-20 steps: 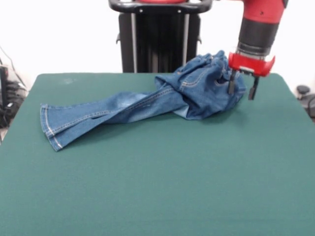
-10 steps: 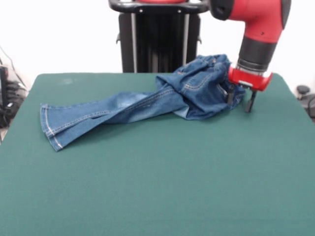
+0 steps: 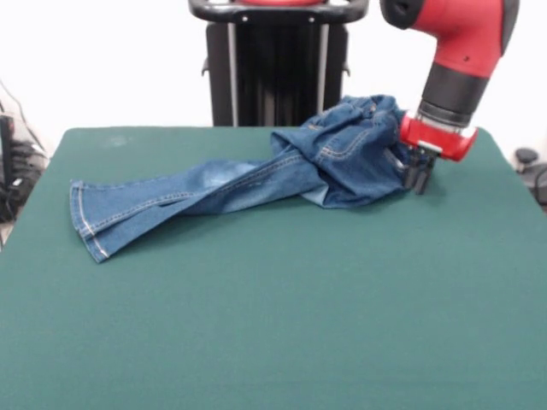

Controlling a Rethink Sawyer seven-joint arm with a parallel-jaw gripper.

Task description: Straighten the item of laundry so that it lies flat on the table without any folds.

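The blue denim jeans lie on the dark green table. Their legs stretch flat toward the left, folded over each other, with the cuffs near the left edge. The waist end is bunched up in a heap at the far right. My gripper hangs from the red and black arm at the right edge of that heap. Its fingers are closed together, low against the table, pinching the edge of the denim.
The robot's black pedestal stands behind the table's far edge, just behind the heap. Cables and dark items lie off the table at the left and right.
The gripper has dropped lower at the right edge of the bunched waist and its fingers have closed from apart to together on the denim. The jeans have barely moved.
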